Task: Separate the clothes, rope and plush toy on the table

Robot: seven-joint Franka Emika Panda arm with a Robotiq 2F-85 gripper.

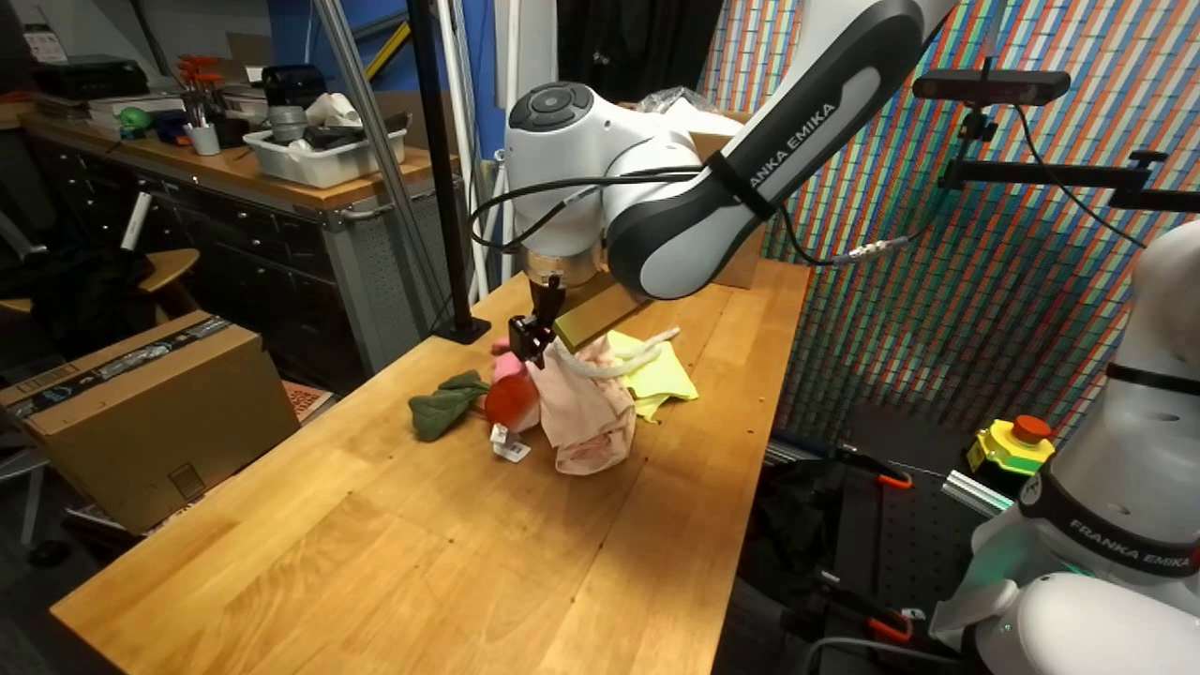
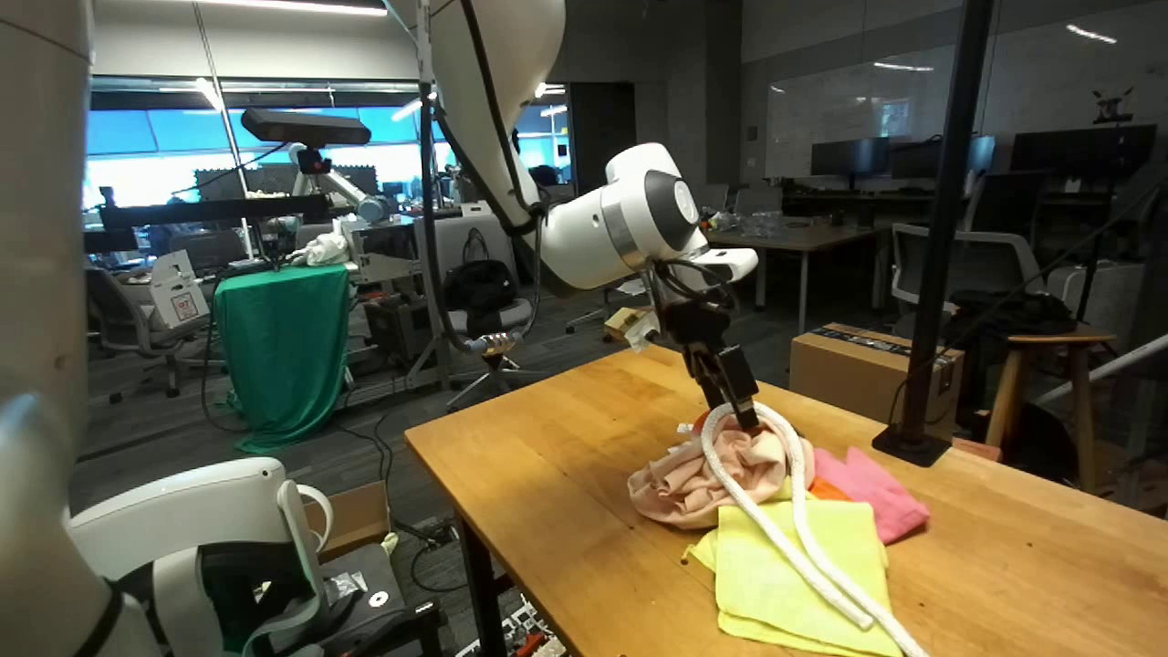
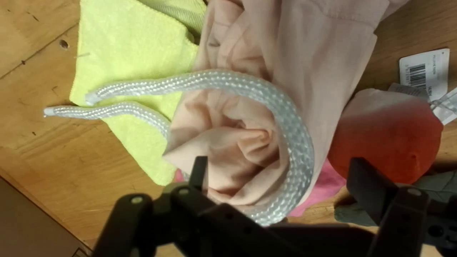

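Our pincer [image 3: 278,171] is spread wide and empty. The white rope [image 3: 298,139] curls over the peach cloth [image 3: 296,60]. We should pinch just the rope and lift slowly so no cloth comes.

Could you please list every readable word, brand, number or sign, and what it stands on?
"ANKA EMIKA": arm link, its start hidden by a strap.
"FRANKA EMIKA": black band around a robot base.
Too blurred: barcode tag by the plush toy.
Too small: box tape, paper sign, white box label.
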